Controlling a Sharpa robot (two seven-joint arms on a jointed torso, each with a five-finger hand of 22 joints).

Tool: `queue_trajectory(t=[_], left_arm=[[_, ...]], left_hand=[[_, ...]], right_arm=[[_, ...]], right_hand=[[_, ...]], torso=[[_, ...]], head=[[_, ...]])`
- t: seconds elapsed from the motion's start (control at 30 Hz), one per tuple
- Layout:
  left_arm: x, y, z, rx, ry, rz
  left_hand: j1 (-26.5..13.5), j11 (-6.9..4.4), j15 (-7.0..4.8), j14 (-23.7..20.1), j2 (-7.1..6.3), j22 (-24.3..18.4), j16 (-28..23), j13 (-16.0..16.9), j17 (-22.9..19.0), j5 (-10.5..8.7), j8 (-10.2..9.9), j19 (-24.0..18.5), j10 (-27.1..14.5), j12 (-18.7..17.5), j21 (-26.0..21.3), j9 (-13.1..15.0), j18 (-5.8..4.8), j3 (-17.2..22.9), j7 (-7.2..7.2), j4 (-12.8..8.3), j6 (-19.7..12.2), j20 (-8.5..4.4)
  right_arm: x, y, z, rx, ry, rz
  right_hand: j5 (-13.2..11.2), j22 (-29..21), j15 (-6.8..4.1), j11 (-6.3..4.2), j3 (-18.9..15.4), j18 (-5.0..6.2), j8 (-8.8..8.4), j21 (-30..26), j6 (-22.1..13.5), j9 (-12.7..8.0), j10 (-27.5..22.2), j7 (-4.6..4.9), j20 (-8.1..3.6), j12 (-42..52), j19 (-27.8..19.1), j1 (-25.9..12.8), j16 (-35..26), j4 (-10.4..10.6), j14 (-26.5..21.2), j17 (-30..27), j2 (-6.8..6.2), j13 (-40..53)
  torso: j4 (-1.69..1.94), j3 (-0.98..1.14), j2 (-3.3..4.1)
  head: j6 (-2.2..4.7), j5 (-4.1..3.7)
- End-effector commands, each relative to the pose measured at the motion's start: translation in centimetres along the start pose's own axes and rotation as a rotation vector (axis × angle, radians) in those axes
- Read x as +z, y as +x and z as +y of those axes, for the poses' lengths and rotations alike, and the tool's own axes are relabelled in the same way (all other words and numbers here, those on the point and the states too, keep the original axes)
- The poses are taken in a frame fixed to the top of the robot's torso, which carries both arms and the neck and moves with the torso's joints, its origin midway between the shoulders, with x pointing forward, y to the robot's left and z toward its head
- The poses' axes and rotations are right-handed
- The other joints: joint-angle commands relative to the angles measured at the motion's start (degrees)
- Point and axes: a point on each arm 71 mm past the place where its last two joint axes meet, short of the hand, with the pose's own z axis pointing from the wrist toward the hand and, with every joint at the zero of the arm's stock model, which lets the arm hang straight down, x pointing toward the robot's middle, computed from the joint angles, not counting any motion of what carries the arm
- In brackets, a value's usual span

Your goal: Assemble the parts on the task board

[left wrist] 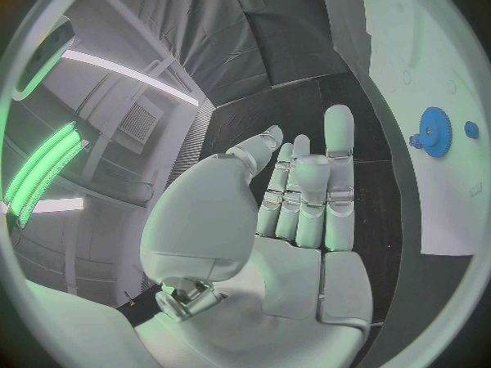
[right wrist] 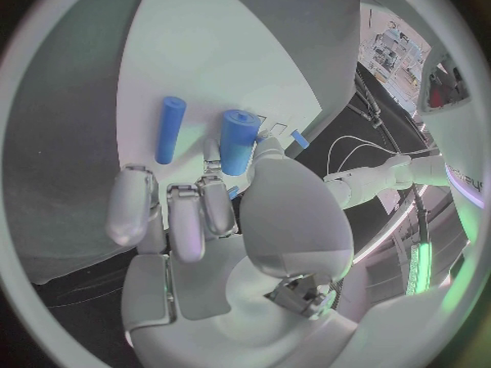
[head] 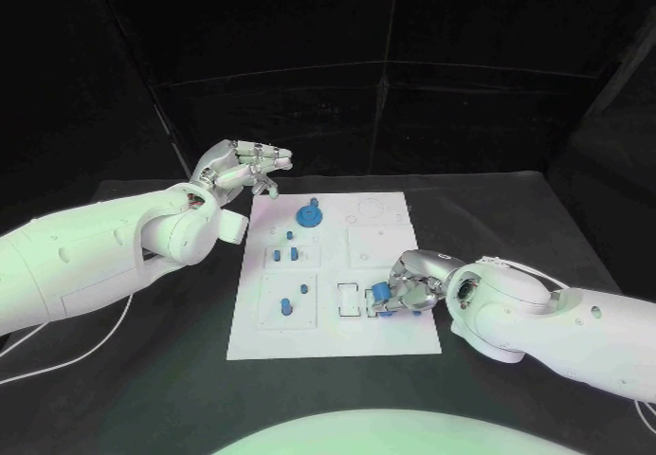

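The white task board (head: 335, 327) lies in the middle of the table. My right hand (head: 408, 284) is held well above the board's near right part. It pinches a blue cylinder (right wrist: 238, 141) between thumb and finger, its tip showing at the hand's underside (head: 389, 309). A second blue cylinder (right wrist: 170, 128) lies loose on the board (right wrist: 195, 49). A blue gear (head: 310, 217) stands at the board's far end, with small blue pegs (head: 283, 253) nearer. My left hand (head: 244, 169) hovers raised off the board's far left corner, fingers partly open and holding nothing (left wrist: 297, 213); the gear (left wrist: 437, 132) lies beyond it.
Another blue peg (head: 286, 306) sits in a recess on the board's near left. Bare black table surrounds the board. A white cable (head: 82, 355) trails on the table under my left arm.
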Motion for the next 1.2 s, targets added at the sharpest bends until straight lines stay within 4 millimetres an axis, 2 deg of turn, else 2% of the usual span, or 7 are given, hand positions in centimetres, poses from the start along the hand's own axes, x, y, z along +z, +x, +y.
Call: queue_trajectory(t=[0.03,0.1,0.2,0.3,0.47,0.83,1.2], left_arm=[[0.0,0.1,-0.1,-0.007,0.009,0.007],[0.0,0.1,-0.2,-0.007,0.009,0.007],[0.0,0.1,-0.2,-0.007,0.01,0.007],[0.0,0.1,-0.2,-0.007,0.01,0.007],[-0.1,0.0,-0.2,-0.007,0.009,0.006],[-0.1,0.0,-0.2,-0.007,0.009,0.007],[-0.1,0.1,-0.2,-0.008,0.008,0.01]], left_hand=[[0.0,0.04,0.16,0.1,0.54,0.0,-0.1,0.1,0.0,0.05,0.2,0.3,-0.4,0.1,-0.4,0.0,0.79,-0.2,0.0,0.1,-0.3,0.09],[0.0,0.04,0.16,0.1,0.54,0.0,-0.1,0.1,0.0,0.05,0.2,0.3,-0.4,0.1,-0.4,0.0,0.79,-0.2,0.0,0.1,-0.3,0.09],[0.0,0.04,0.16,0.1,0.54,0.0,-0.1,0.1,0.0,0.05,0.2,0.3,-0.4,0.1,-0.4,0.0,0.79,-0.2,0.0,0.1,-0.3,0.09],[0.0,0.04,0.16,0.1,0.54,0.0,-0.1,0.1,0.0,0.05,0.2,0.3,-0.4,0.1,-0.4,0.0,0.79,-0.2,0.0,0.1,-0.3,0.09],[0.0,0.04,0.16,0.1,0.54,0.0,-0.1,0.1,0.0,0.05,0.2,0.3,-0.4,0.1,-0.4,0.0,0.79,-0.2,0.0,0.1,-0.3,0.09],[0.0,0.04,0.16,0.1,0.54,0.0,-0.1,0.1,0.0,0.05,0.2,0.3,-0.4,0.1,-0.4,0.0,0.79,-0.2,0.0,0.1,-0.3,0.09],[0.0,0.04,0.17,0.1,0.56,-0.1,-0.1,0.1,-0.1,0.05,0.3,0.3,-0.5,0.2,-0.4,0.0,0.79,-0.3,0.01,0.2,-0.3,0.09]], right_arm=[[0.0,0.5,-0.3,-0.039,0.027,0.004],[0.1,0.5,-0.3,-0.044,0.029,0.001],[0.1,0.5,-0.2,-0.048,0.03,-0.005],[0.1,0.4,-0.2,-0.041,0.03,-0.022],[-0.5,-0.1,-0.3,0.036,0.017,-0.078],[-1.7,-0.4,1.1,0.22,-0.034,-0.126],[-1.1,0.0,2.2,0.246,-0.041,-0.103]], right_hand=[[0.5,0.1,-0.34,-0.13,-0.1,-0.34,-0.27,0.2,-0.1,0.1,0.1,-0.28,-0.25,-0.2,0.3,0.8,0.3,-0.4,4.3,6.8,0.13,0.2],[1.1,0.1,-0.36,-0.15,-0.1,-0.34,-0.18,0.2,-0.1,0.3,0.1,-0.29,-0.29,-0.2,0.3,1.9,0.3,-0.8,4.3,6.8,0.34,0.2],[4.2,0.3,-0.42,-0.19,0.3,-0.36,0.03,0.3,-0.1,0.7,0.0,-0.3,-0.35,-0.4,0.3,4.5,0.4,-2.1,4.4,7.0,0.94,0.3],[6.0,0.3,-0.46,-0.24,1.0,-0.37,0.11,0.3,-0.1,1.0,0.1,-0.31,-0.38,-0.4,0.3,6.5,0.4,-3.1,4.4,7.1,1.83,0.4],[8.9,0.6,-0.52,-0.33,1.2,-0.4,0.19,0.4,0.3,1.3,0.4,-0.4,-0.45,-0.1,0.4,6.9,0.5,-3.2,4.5,7.5,2.67,1.0],[10.4,1.0,-0.73,-0.63,0.9,-0.46,0.44,0.7,1.2,1.7,0.9,-0.78,-0.59,0.2,0.6,6.0,0.6,-2.4,4.5,7.8,3.37,1.6],[10.1,1.1,-0.9,-0.81,0.0,-0.48,0.52,0.7,1.8,2.0,1.1,-0.98,-0.76,0.1,0.7,4.6,0.6,-1.5,4.5,7.8,3.17,1.7]], torso=[[-0.05,-0.01,-0.03],[-0.01,-0.03,-0.01],[0.03,-0.03,-0.01],[-0.01,-0.02,-0.05],[-0.1,0.02,-0.03],[0.05,-0.05,-0.02],[0.14,-0.06,-0.01]], head=[[0.04,-0.05],[0.02,0.0],[0.11,0.01],[0.12,0.08],[0.12,0.28],[0.17,0.66],[0.19,1.21]])
